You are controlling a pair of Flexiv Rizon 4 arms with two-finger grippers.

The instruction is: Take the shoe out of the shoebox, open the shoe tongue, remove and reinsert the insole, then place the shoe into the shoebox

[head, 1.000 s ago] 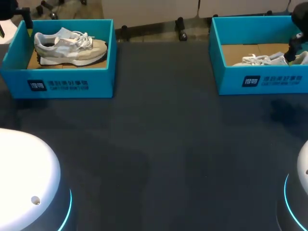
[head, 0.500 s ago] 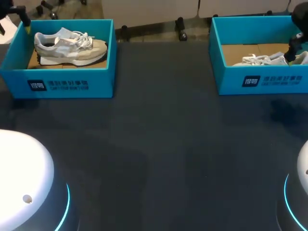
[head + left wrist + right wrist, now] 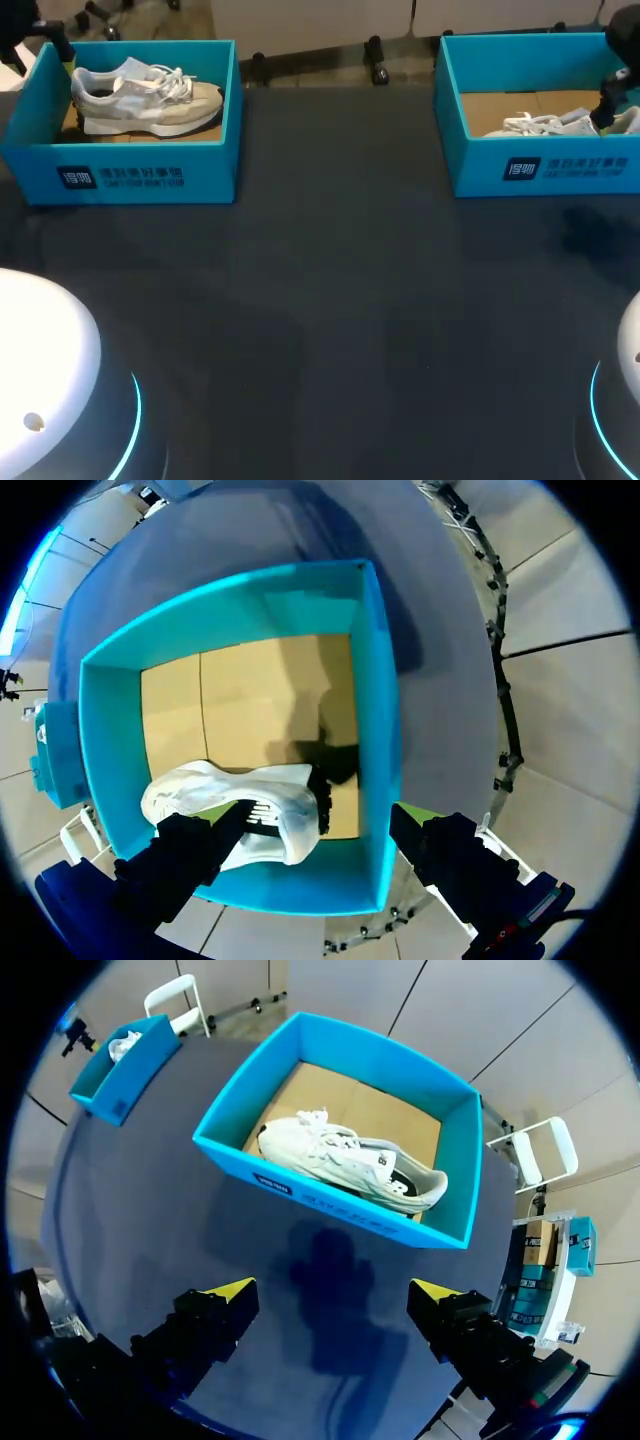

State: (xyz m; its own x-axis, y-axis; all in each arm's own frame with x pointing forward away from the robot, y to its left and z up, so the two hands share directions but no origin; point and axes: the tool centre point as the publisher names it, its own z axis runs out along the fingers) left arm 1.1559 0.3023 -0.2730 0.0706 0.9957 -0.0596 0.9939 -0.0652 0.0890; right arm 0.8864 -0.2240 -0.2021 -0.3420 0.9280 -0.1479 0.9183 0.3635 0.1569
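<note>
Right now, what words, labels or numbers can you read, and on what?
Left shoebox, front wall: white print beside a square mark, too blurred to read.
Right shoebox, front wall: same kind of white print, too blurred to read.
Nothing else legible.

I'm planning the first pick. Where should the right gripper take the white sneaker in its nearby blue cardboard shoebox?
From above, probably, since the blue cardboard shoebox walls it in: pinch the white sneaker across its narrow midfoot, behind the laces.
</note>
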